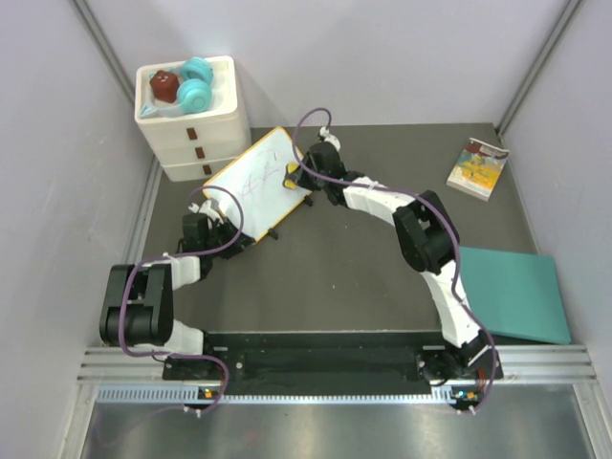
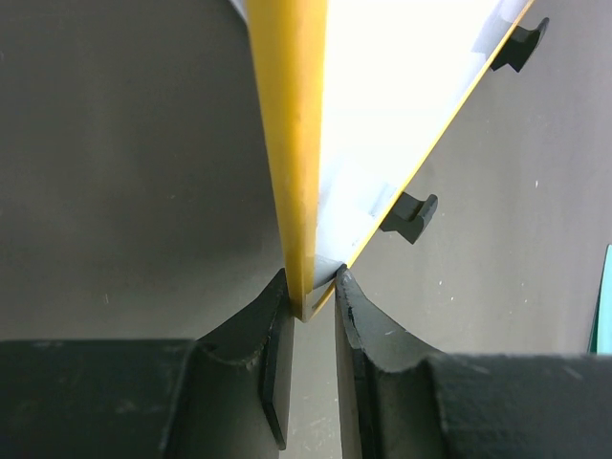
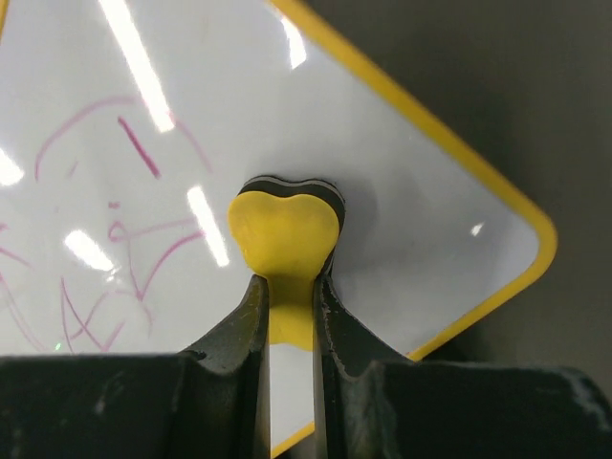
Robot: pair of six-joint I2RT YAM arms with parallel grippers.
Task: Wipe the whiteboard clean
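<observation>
The whiteboard (image 1: 256, 180), white with an orange-yellow frame, is held tilted above the table and bears purple scribbles (image 3: 115, 239). My left gripper (image 2: 314, 296) is shut on its lower frame edge (image 2: 292, 143); black feet (image 2: 409, 216) show on its back. My right gripper (image 3: 289, 287) is shut on a yellow heart-shaped eraser (image 3: 285, 234) with a black pad, pressed against the board's right part (image 1: 290, 175). The board surface around the eraser looks wiped; scribbles lie to the left.
A white three-drawer box (image 1: 194, 124) with teal and brown toys on top stands at the back left, just behind the board. A book (image 1: 477, 168) lies at the back right. A teal mat (image 1: 507, 292) lies at the right.
</observation>
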